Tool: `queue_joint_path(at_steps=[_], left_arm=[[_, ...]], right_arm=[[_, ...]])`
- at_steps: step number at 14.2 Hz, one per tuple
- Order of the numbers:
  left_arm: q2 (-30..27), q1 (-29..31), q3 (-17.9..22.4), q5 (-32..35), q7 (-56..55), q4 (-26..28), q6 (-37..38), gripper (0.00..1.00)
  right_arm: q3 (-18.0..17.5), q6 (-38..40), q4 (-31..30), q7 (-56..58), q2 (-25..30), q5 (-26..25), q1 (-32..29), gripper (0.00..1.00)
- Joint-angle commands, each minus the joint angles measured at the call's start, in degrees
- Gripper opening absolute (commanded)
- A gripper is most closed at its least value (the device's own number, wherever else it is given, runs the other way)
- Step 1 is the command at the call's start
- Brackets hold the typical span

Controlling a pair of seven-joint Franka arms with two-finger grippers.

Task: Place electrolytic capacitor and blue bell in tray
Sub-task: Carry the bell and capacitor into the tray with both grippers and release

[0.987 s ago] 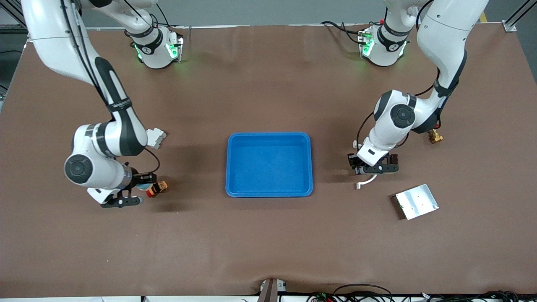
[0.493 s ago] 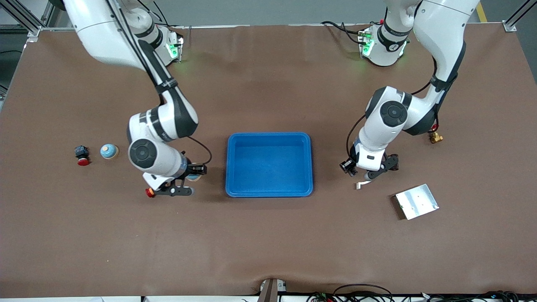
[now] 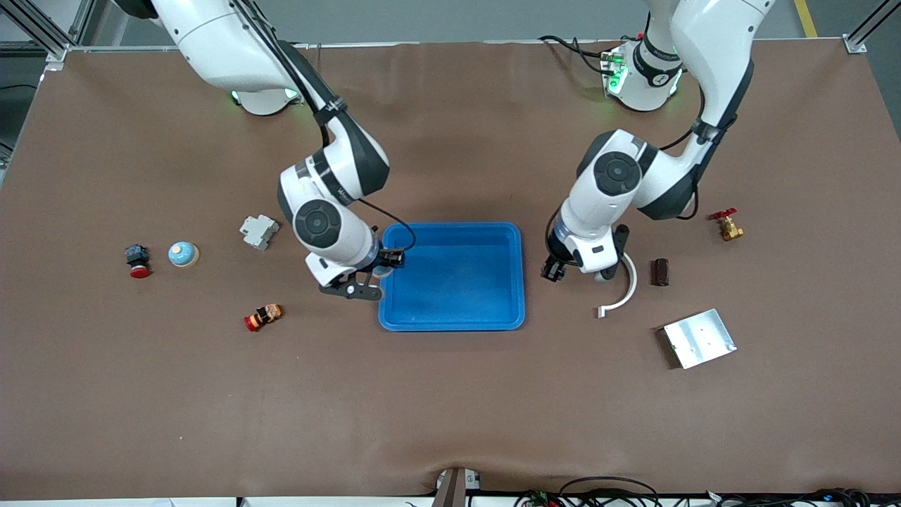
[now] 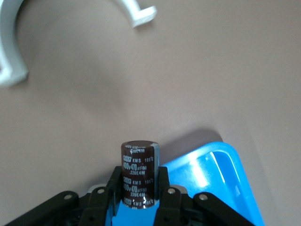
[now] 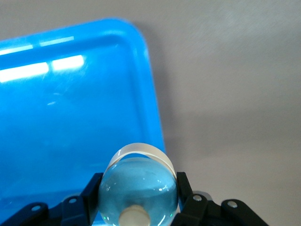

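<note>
Tray (image 3: 452, 276): blue one, sitting mid-table between the two arms.
Left gripper (image 4: 139, 200): up in the air over bare table just beside the tray's edge toward the left arm's end, clamped on the capacitor (image 4: 139, 173), a dark brown can held upright.
Right gripper (image 5: 137, 200): over the tray's rim toward the right arm's end, squeezing the bell (image 5: 138, 194), a pale blue dome.
White curved bracket (image 3: 622, 287): on the table beside the left gripper.
Second blue bell (image 3: 183, 253): well off toward the right arm's end.
</note>
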State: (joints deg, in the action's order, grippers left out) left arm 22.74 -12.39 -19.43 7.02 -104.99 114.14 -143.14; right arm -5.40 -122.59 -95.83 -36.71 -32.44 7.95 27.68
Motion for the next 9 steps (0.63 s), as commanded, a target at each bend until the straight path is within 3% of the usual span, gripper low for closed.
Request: queue_joint_path(at_steps=[1,5,9], left_arm=[[1.6,-3.9,0.4,1.2,-12.7,-3.3,3.6,0.00],[3.9,-8.2,0.7,2.4,-20.7,-3.8,4.3,0.00],[9.0,-10.5,0.7,9.0,-30.3,-7.4,4.3,0.00]], right_arm=[[-1.7,-1.1,0.4,-1.8,-0.9,0.8,-0.3,0.09],[-2.8,-5.2,0.1,-3.6,-4.2,0.1,1.7,0.09],[-2.8,-7.2,-0.1,-5.7,-5.8,0.0,3.1,0.10]])
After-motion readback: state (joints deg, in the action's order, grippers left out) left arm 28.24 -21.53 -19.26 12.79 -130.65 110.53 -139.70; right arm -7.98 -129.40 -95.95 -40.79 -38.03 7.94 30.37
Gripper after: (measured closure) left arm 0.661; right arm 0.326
